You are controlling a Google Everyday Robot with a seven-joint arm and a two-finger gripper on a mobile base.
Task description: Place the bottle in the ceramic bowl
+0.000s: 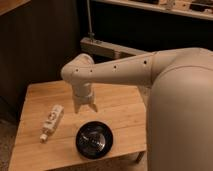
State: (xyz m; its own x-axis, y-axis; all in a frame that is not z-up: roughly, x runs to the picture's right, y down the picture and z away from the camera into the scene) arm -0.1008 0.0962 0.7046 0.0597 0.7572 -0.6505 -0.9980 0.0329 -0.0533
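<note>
Cream bottle (51,121) lies flat, lower left; the empty, wide-open pincer (85,107) at centre could nudge it rolling off the worktop (120,107).

The arm (120,70) reaches out from the bulky body (180,115), bending down at the wrist (82,91); the gripper (85,107) hangs below it, pointing straight down; its fingers (78,106) stand apart, holding nothing.

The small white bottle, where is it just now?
In the camera view the slim white bottle lies flat on the wooden table, left of the glossy black ceramic bowl. The pincer hangs open and empty just right of it.
</note>
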